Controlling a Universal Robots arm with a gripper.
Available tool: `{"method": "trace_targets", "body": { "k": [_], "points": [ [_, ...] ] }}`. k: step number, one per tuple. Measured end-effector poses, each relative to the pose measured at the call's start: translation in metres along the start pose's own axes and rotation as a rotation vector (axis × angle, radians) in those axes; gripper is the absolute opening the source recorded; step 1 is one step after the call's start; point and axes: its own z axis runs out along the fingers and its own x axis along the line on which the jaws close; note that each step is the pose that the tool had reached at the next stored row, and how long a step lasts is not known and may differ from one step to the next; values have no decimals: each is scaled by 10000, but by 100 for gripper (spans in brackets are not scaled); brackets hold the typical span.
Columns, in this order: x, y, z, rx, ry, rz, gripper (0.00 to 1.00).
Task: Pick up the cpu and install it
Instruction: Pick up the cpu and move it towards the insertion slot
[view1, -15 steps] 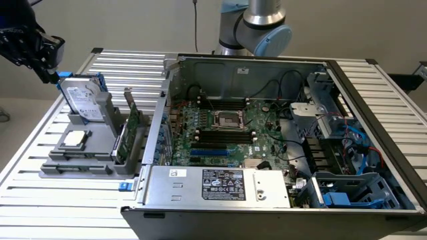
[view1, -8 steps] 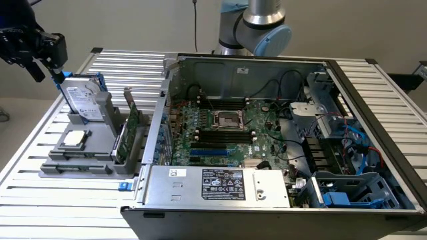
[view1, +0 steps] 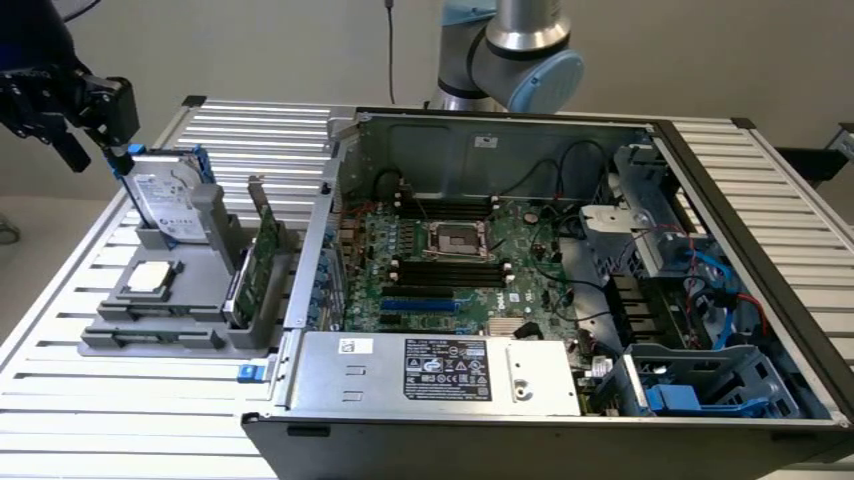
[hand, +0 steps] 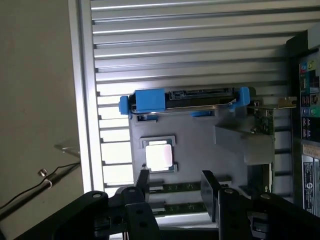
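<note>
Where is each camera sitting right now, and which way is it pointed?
Exterior view: off the arm, raised, looking down on the open desktop computer case and, at the exterior view's left, the grey parts holder; the arm's silver-and-blue joint and black hand show.
Wrist view: on the wrist, looking down past the hand's open fingers onto the holder.
Shared: the small silvery square cpu lying in the holder, and the grey hard drive with blue handles standing beside it.
</note>
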Motion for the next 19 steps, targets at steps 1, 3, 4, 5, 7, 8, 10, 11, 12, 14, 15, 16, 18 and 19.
{"method": "trace_targets", "body": {
  "k": [1, 3, 4, 5, 7, 8, 10, 11, 12, 14, 15, 16, 18, 19],
  "points": [
    [4, -1, 19, 0, 1, 0, 56],
    [12, -3, 55, 1, 1, 1, 56],
    [16, -4, 73, 1, 1, 1, 62],
    [20, -5, 91, 0, 0, 1, 62],
    [28, -7, 127, 0, 0, 1, 64],
    [32, -9, 145, 0, 0, 0, 64],
    [40, -11, 182, 0, 1, 0, 70],
    [44, -12, 200, 0, 1, 1, 70],
    [48, -13, 218, 0, 1, 0, 70],
    [54, -15, 254, 0, 0, 0, 70],
    [57, -16, 272, 0, 0, 0, 70],
    [59, -17, 290, 1, 1, 1, 70],
    [64, -19, 327, 1, 1, 0, 70],
    [65, -20, 345, 0, 1, 0, 70]
  ]
}}
